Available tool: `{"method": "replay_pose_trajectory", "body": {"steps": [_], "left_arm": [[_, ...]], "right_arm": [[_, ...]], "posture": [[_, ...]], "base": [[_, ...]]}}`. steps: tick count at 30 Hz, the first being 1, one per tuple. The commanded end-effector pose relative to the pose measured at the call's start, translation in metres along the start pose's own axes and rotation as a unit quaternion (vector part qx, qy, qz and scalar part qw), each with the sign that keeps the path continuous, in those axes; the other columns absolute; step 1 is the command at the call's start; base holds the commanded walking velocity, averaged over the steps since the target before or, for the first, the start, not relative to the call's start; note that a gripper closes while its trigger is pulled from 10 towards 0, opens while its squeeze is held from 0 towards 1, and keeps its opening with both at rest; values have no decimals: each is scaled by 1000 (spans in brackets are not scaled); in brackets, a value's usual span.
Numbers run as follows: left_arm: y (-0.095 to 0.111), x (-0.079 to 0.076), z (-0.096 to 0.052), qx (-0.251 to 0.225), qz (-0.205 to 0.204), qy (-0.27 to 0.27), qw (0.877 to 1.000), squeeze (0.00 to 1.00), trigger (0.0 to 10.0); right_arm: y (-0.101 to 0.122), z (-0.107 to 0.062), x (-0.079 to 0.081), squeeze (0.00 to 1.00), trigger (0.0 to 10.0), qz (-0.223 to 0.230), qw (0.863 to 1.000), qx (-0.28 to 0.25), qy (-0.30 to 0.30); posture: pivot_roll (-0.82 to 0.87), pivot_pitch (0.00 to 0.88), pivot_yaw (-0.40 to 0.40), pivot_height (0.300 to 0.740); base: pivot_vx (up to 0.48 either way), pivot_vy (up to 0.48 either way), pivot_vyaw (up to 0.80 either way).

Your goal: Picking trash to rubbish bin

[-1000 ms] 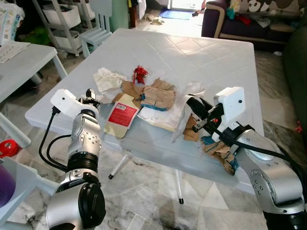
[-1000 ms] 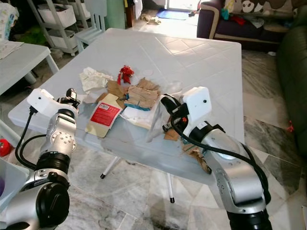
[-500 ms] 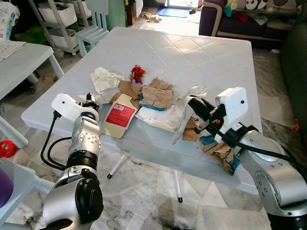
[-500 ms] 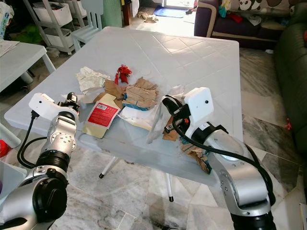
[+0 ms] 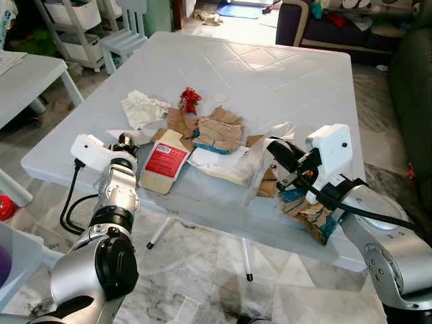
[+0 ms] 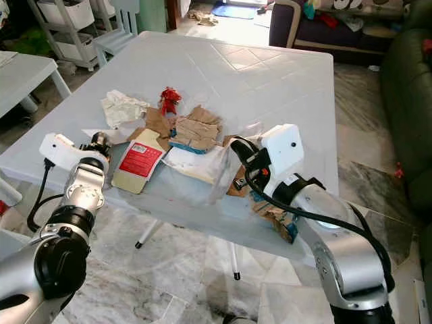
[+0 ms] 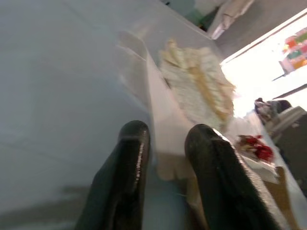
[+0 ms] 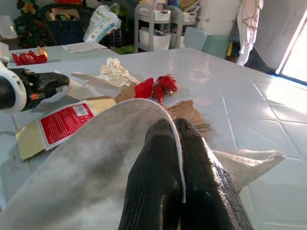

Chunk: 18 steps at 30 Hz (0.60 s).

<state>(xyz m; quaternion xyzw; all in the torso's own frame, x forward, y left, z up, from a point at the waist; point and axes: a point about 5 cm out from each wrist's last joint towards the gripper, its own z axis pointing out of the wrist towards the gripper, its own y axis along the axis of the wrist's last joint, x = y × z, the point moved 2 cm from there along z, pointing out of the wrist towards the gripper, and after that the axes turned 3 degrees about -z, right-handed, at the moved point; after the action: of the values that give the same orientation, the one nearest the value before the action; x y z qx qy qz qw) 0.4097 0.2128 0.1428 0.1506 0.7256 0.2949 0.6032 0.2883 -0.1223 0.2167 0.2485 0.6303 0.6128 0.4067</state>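
Overhead, the right gripper (image 5: 275, 150) pinches a translucent plastic sheet (image 5: 260, 165) above the white table (image 5: 297, 81). Right wrist: fingers clamped on it. Left wrist: left gripper (image 7: 165, 143) parted around the edge of a flat white sheet (image 7: 165, 129). Judged: pickup stage; closing, then finding the bin, comes next.
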Motion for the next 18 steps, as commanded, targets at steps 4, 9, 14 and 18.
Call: {"method": "replay_pose_trajectory", "body": {"steps": [4, 9, 14, 18], "left_arm": [[1, -10, 2, -2, -3, -15, 1000, 0, 0], [1, -6, 2, -1, -11, -8, 1000, 0, 0], [2, -3, 2, -2, -23, -4, 1000, 0, 0], [2, -2, 2, -2, -27, -4, 1000, 0, 0]], "right_arm": [[7, -3, -3, 0, 10000, -9, 1000, -8, -6], [7, -2, -3, 0, 10000, -10, 1000, -9, -6], [7, -2, -3, 0, 10000, -12, 1000, -9, -6], [7, -1, -3, 0, 10000, -12, 1000, -9, -7]], "posture": [[-203, 141, -12, 740], [-204, 136, -12, 740], [-205, 130, -9, 740], [-203, 130, -7, 740]], "base": [[0, 0, 0], [0, 0, 0], [0, 0, 0], [0, 0, 0]]}}
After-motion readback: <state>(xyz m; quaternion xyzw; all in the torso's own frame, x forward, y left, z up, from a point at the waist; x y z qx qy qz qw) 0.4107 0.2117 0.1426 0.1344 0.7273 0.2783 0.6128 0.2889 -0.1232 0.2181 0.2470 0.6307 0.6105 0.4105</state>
